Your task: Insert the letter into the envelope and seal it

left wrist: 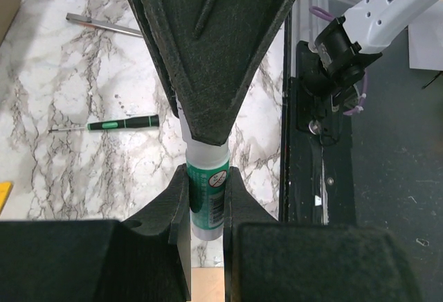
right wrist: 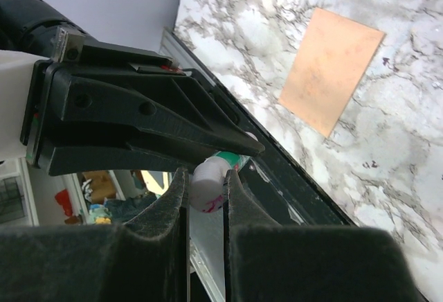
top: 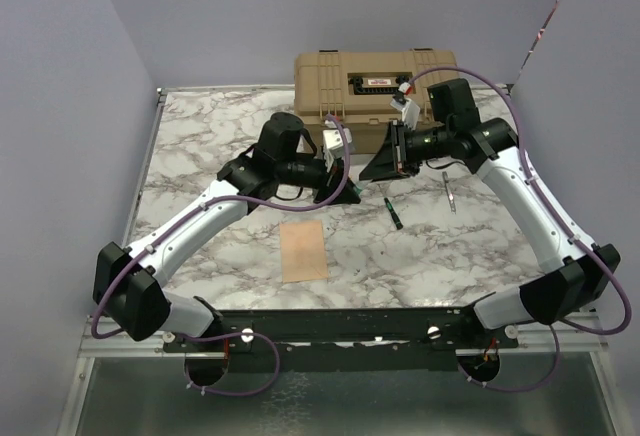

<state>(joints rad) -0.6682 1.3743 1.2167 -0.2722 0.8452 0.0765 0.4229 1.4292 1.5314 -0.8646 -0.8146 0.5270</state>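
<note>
1. Your left gripper [left wrist: 208, 177] is clamped on a white glue stick with a green label [left wrist: 209, 205], held in the air above the grey-veined marble table [top: 200, 146].
2. Your right gripper [right wrist: 205, 176] meets it tip to tip, and its fingers are pinched narrowly on the stick's white cap end [left wrist: 205, 155]. This looks like the uncapping step. No gap shows between cap and body, so treat the cap as on.
3. A flat peach-tan rectangular paper [top: 304, 250] lies on the marble near the arm bases, well apart from both grippers and touched by neither.
4. No flap shows on that paper from above or from the right wrist. You cannot tell whether it is the bare letter or the envelope lying shut with the letter inside. No second tan piece is clearly in view.
5. Judged from the glue in hand, you are at the sealing stage. Uncapping, gluing and pressing the flap are all left to do.
6. Off to the side are a tan plastic toolbox [top: 375, 81], a green-and-black screwdriver [top: 392, 212] and slim metal tweezers [top: 449, 194].
</note>
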